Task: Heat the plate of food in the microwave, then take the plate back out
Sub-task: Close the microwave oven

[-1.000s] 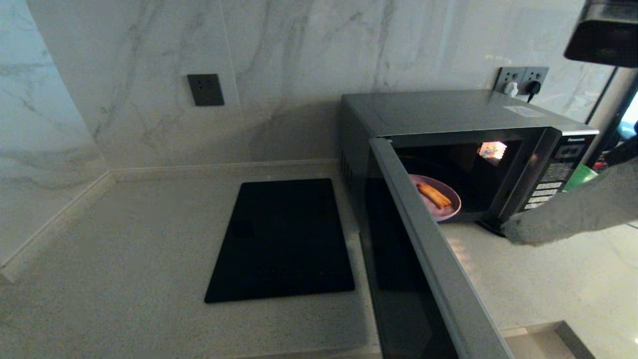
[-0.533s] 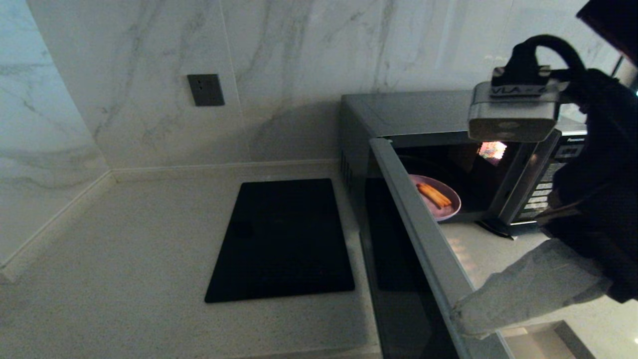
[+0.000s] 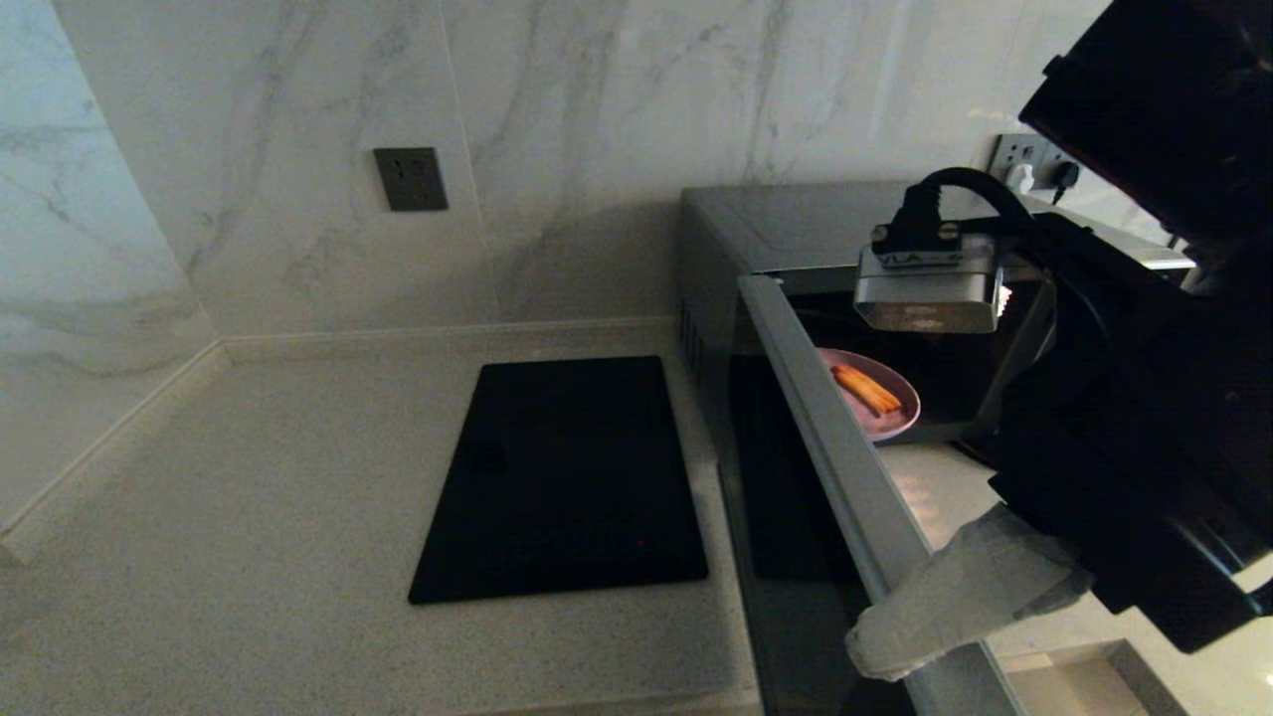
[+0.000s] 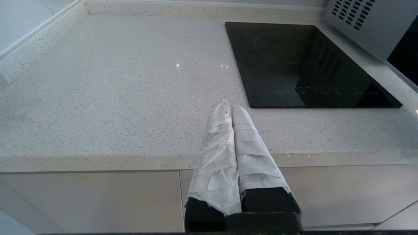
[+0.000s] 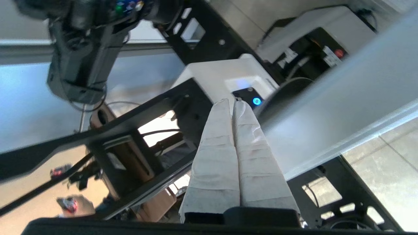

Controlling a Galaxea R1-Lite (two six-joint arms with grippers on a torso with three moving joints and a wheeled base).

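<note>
The microwave [image 3: 796, 224] stands at the back right with its door [image 3: 845, 467] swung wide open toward me. Inside sits the lavender plate of food [image 3: 888, 422], with orange sticks on it. My right gripper [image 3: 867, 646], wrapped in white cloth, is shut with nothing in it, and its tips reach over the top edge of the door near its free end. In the right wrist view that gripper [image 5: 232, 101] lies alongside the pale grey door [image 5: 343, 107]. My left gripper [image 4: 228, 106] is shut and empty, parked over the counter's front edge left of the cooktop.
A flat black glass cooktop [image 3: 567, 477] lies on the speckled counter [image 3: 249, 517] left of the microwave; the left wrist view shows the cooktop [image 4: 303, 62] too. A dark wall socket [image 3: 410, 179] sits on the marble backsplash. My right arm hides the microwave's button panel.
My right arm has swung from beside the microwave's button panel forward and left to the free end of the open door, fingers staying shut. Plate and door have not visibly moved.
</note>
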